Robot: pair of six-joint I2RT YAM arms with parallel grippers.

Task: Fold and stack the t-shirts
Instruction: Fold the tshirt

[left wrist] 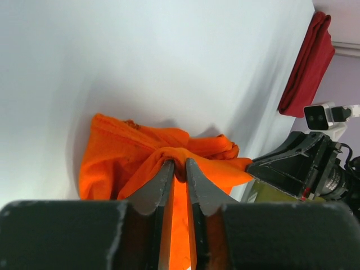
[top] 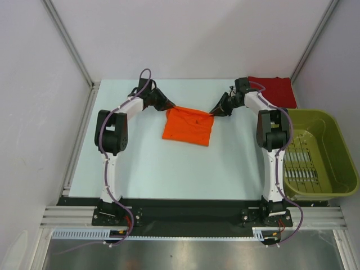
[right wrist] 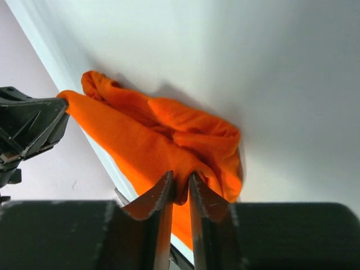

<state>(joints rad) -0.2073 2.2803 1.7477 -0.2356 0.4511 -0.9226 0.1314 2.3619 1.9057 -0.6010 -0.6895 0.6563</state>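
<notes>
The orange t-shirt [top: 188, 126] hangs as a rough rectangle between my two grippers, mid-table toward the back. My left gripper [top: 172, 107] is shut on its top left corner; in the left wrist view the cloth [left wrist: 129, 157] bunches between the fingertips [left wrist: 167, 169]. My right gripper [top: 215, 112] is shut on the top right corner; in the right wrist view the orange cloth [right wrist: 169, 135] is pinched between the fingertips [right wrist: 166, 181]. The dark red t-shirt [top: 274, 90] lies folded at the back right corner, also seen in the left wrist view [left wrist: 306, 62].
An olive-green plastic basket [top: 332, 121] stands at the right edge of the table, beside the right arm. White walls enclose the table on the left, back and right.
</notes>
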